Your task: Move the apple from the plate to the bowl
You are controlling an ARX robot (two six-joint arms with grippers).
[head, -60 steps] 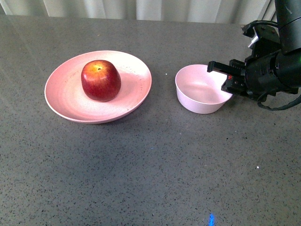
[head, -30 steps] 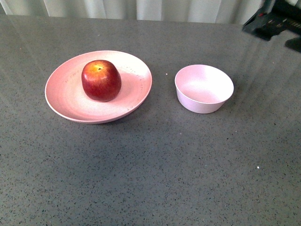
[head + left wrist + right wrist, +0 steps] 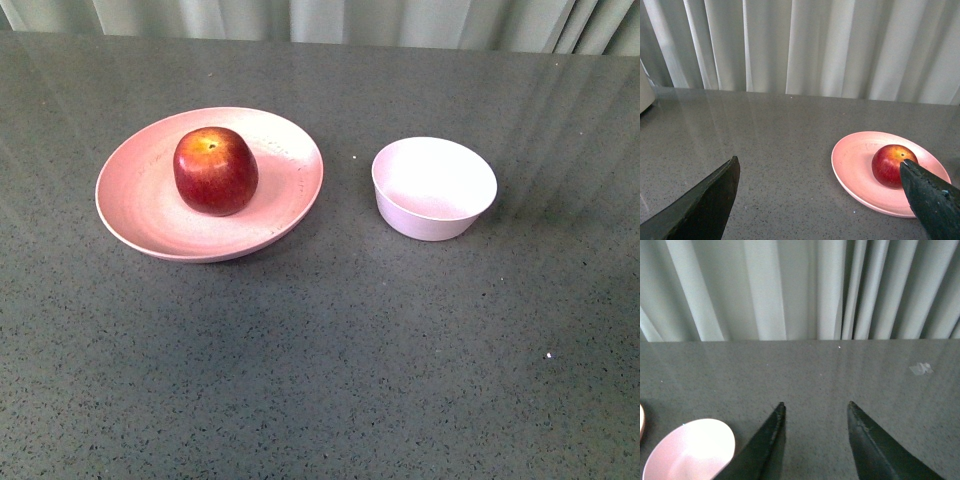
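The dark-red apple with a yellow patch at its stem sits on the wide salmon-pink plate at the left. The small pale lilac-pink bowl stands empty to its right. Neither arm shows in the front view. In the left wrist view my left gripper is open wide and empty, with the apple and plate beyond it near one fingertip. In the right wrist view my right gripper is open and empty above the table, with the bowl off to one side.
The dark grey speckled tabletop stretches around both dishes. Pale curtains hang behind the table's far edge. A small scrap of tape lies on the table in the right wrist view.
My right arm, which was at the bowl's right rim a second ago, has lifted up and away to the right and left the front view. Apple, plate and bowl have not moved.
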